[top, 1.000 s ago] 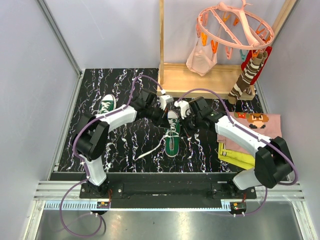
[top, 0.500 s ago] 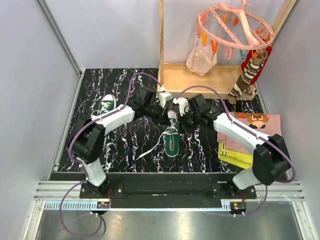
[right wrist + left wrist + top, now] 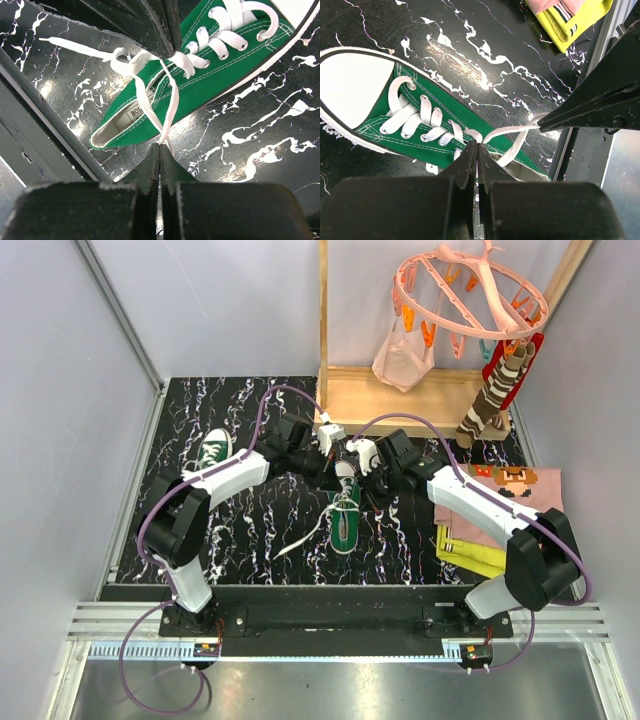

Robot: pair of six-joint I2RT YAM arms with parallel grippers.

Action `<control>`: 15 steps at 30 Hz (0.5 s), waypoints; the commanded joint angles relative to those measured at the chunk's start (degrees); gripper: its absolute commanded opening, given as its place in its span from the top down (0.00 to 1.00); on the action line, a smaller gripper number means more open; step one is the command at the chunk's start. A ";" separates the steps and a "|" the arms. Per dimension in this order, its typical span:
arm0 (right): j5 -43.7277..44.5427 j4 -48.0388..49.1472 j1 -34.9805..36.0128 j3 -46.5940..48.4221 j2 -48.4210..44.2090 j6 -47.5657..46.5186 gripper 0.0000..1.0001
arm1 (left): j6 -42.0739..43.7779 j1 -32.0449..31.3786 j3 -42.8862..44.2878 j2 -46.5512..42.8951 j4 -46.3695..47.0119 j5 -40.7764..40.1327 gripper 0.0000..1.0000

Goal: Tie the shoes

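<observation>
A green canvas sneaker point(image 3: 345, 512) is lying mid-table on the marbled black tabletop point(image 3: 485, 60). A second sneaker point(image 3: 213, 450), seen only from above, is lying far left. In the wrist views, the first sneaker's flat white lace point(image 3: 125, 62) is being pinched by both the left gripper point(image 3: 476, 146) and the right gripper point(image 3: 160, 146), each clamped tight.

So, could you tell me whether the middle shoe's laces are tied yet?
Not tied: no bow shows; loose lace strands run from the shoe to the left fingers and the right fingers.
</observation>
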 commanded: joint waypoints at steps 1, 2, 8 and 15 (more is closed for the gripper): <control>-0.15 0.58 -0.25 1.80 -0.43 -1.01 1.00 | -0.37 0.06 1.43 -1.24 1.92 1.40 1.00; -0.15 1.02 -0.25 2.16 0.19 -0.66 1.00 | -0.46 0.06 1.34 -1.23 1.92 2.36 1.00; -2.08 4.80 -0.25 4.88 4.50 0.22 1.00 | -0.37 -0.03 1.26 -1.32 2.01 3.60 1.00; -4.01 9.62 -0.25 3.31 7.22 0.22 1.00 | -0.99 -0.03 0.47 -1.76 2.09 4.57 1.00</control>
